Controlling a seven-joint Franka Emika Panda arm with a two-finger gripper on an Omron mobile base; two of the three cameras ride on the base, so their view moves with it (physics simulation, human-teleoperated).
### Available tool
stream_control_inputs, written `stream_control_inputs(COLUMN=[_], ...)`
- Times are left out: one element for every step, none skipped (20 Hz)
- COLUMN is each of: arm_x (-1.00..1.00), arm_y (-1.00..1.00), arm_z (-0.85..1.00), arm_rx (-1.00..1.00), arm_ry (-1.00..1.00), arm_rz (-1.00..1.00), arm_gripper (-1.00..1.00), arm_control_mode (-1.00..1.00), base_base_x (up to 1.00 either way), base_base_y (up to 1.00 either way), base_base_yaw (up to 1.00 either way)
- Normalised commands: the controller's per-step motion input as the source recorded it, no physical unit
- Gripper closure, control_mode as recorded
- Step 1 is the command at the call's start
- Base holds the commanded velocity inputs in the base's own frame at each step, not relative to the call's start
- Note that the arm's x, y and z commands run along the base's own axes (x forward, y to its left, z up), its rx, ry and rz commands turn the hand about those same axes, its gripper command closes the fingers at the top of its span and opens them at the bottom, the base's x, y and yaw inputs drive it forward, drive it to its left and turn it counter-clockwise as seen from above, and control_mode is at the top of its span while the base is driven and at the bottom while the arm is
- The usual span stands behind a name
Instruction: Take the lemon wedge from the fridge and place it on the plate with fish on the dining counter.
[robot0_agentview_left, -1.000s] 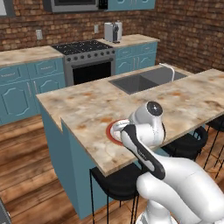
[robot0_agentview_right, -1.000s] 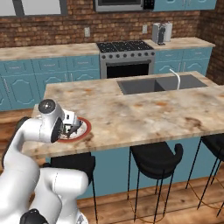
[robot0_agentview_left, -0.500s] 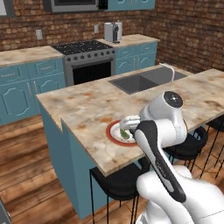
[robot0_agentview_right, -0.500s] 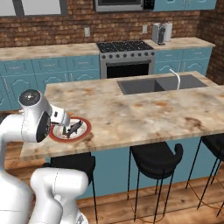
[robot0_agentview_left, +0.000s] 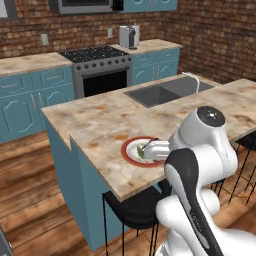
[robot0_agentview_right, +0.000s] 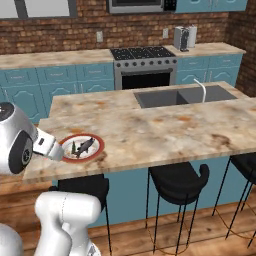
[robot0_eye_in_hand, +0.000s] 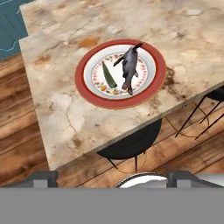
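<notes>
Hovering back from the bench (robot0_eye_in_hand: 65, 118) edge, gripper (robot0_eye_in_hand: 111, 178) fingertips set wide apart, holding nothing; beyond, near that edge, plate (robot0_eye_in_hand: 87, 87) with lemon wedge (robot0_eye_in_hand: 109, 76) lying on it just beside the dark fish (robot0_eye_in_hand: 130, 65); farther off, inset sink (robot0_agentview_right: 180, 95), stove (robot0_agentview_right: 145, 65) against the brick wall
</notes>
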Motion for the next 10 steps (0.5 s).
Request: stream_control_inputs(arm_x=[-1.00,-0.89,-0.07,0.00,0.00,0.00,0.00,0.00,0.00,0.00], arm_y=[0.00,-0.43,0.00,0.00,0.00,0.00,0.00,0.00,0.00,0.00], arm_z=[0.00,0.47,0.00,0.00,0.00,0.00,0.00,0.00,0.00,0.00], arm_rx=[0.06,-0.11,0.00,0.00,0.00,0.00,0.00,0.00,0.00,0.00], arm_ry=[-0.13,-0.48,-0.01,0.00,0.00,0.00,0.00,0.00,0.00,0.00], arm_rz=[-0.17,-0.35,0.00,0.00,0.00,0.00,0.00,0.00,0.00,0.00], arm_gripper=[-1.00,-1.00,-1.00,-1.00,-1.00,-1.00,-1.00,-1.00,-1.00,-1.00], arm_control_mode=[-1.00,-1.00,-1.00,-1.00,-1.00,-1.00,-1.00,-1.00,-1.00,-1.00], base_base_x=[0.00,0.00,0.00,0.00,0.00,0.00,0.00,0.00,0.00,0.00], base_base_y=[0.00,0.00,0.00,0.00,0.00,0.00,0.00,0.00,0.00,0.00], base_base_yaw=[0.00,0.00,0.00,0.00,0.00,0.00,0.00,0.00,0.00,0.00])
